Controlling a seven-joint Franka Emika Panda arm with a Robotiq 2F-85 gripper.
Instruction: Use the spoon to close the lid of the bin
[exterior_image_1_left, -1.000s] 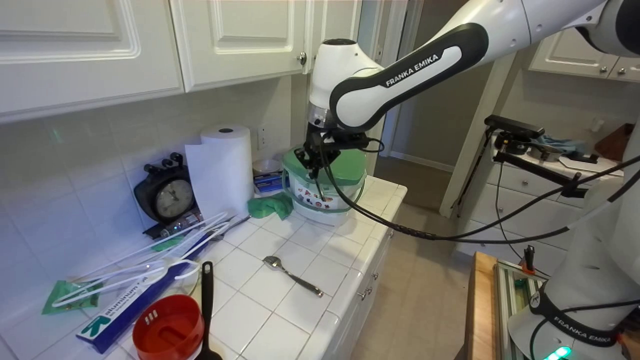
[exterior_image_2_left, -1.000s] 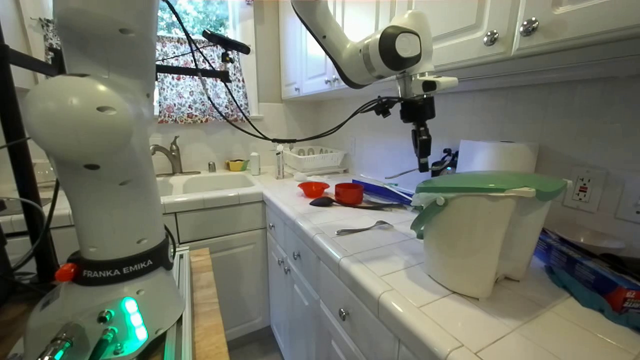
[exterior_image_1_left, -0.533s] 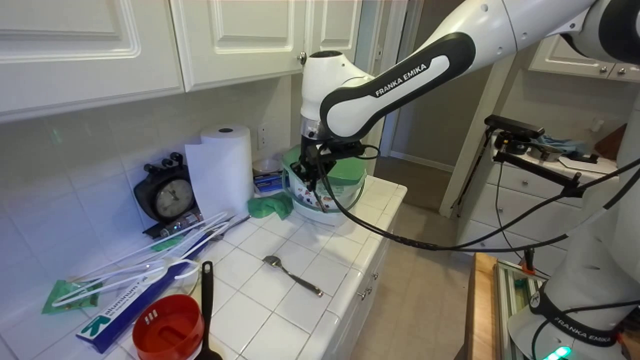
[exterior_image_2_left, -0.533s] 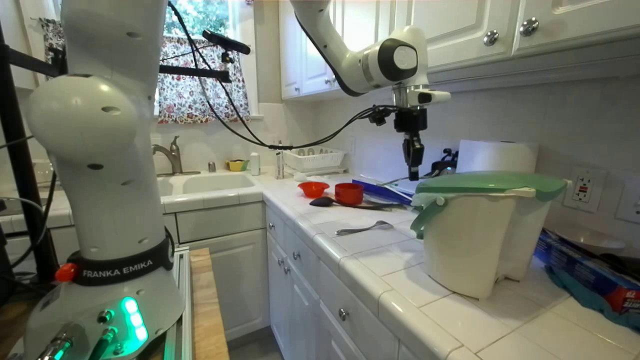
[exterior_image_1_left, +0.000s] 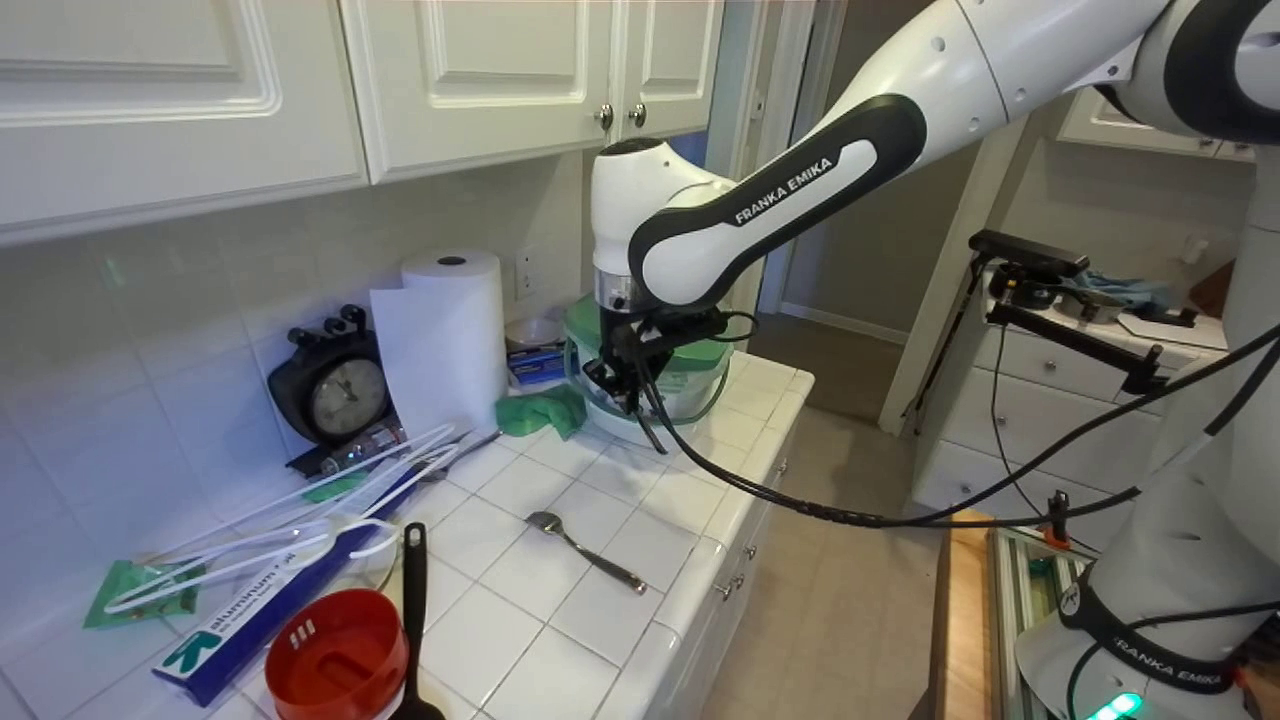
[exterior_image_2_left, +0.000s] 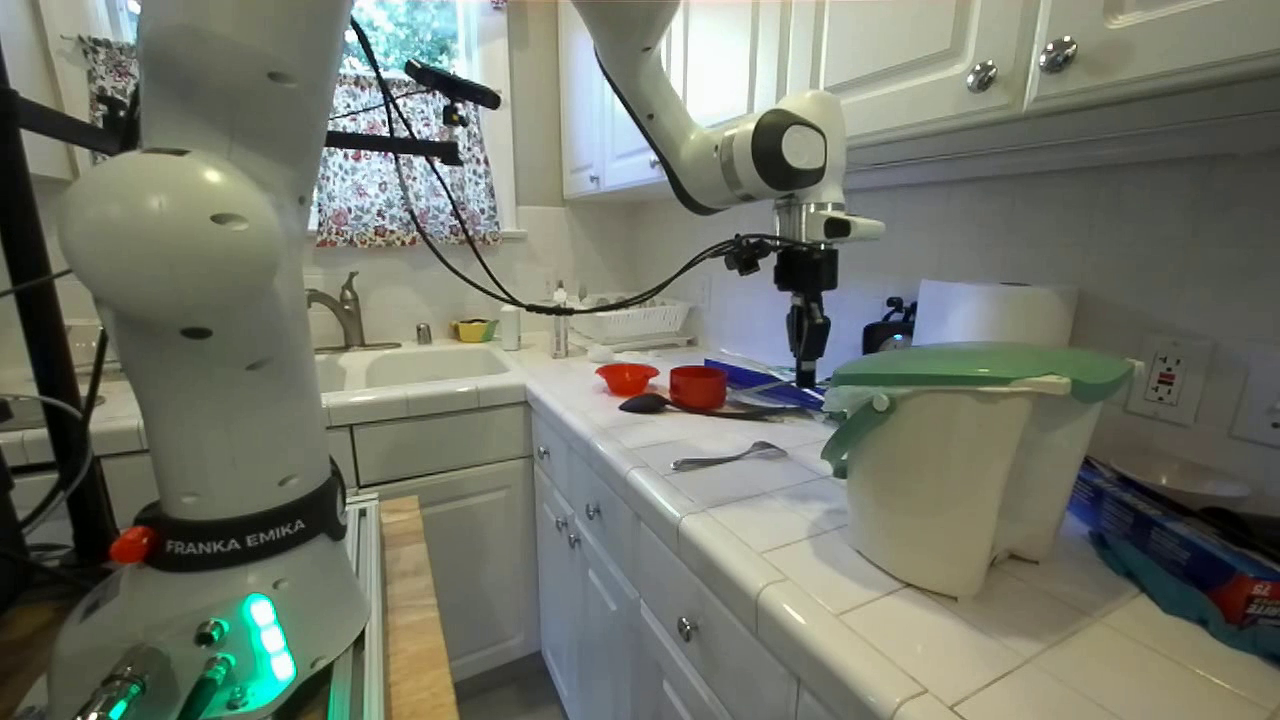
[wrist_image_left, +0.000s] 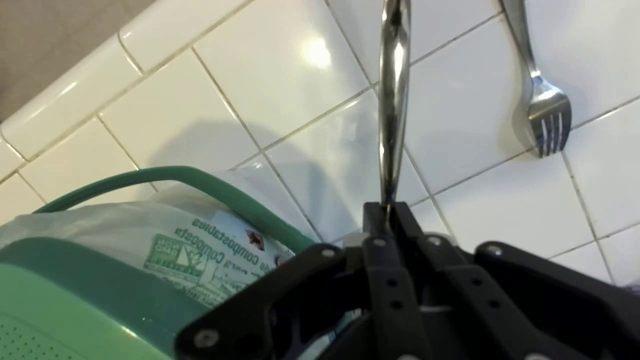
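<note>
My gripper (wrist_image_left: 387, 216) is shut on the end of a shiny metal handle, taken as the spoon (wrist_image_left: 394, 100); its far end runs out of the wrist view's top. The spoon (exterior_image_1_left: 652, 436) slants downward in an exterior view, just in front of the bin. In an exterior view my gripper (exterior_image_2_left: 806, 380) hangs beside the bin (exterior_image_2_left: 930, 480), its tips about level with the rim. The green lid (exterior_image_2_left: 985, 365) lies across the bin's top in both exterior views; whether it is fully pressed down I cannot tell. The lid (wrist_image_left: 35, 310) fills the wrist view's lower left corner.
A fork (wrist_image_left: 547, 107) lies on the tiles. A paper towel roll (exterior_image_1_left: 455, 330), clock (exterior_image_1_left: 335, 385) and green cloth (exterior_image_1_left: 545, 410) stand along the wall. A red cup (exterior_image_1_left: 338, 650), black ladle (exterior_image_1_left: 413, 600) and blue foil box (exterior_image_1_left: 270, 610) lie nearer. The bin's green handle (wrist_image_left: 240, 200) hangs outward.
The arm has come down, and in an exterior view it has drifted left, away from the bin, with the spoon still held. The lid, bin and fork look the same.
</note>
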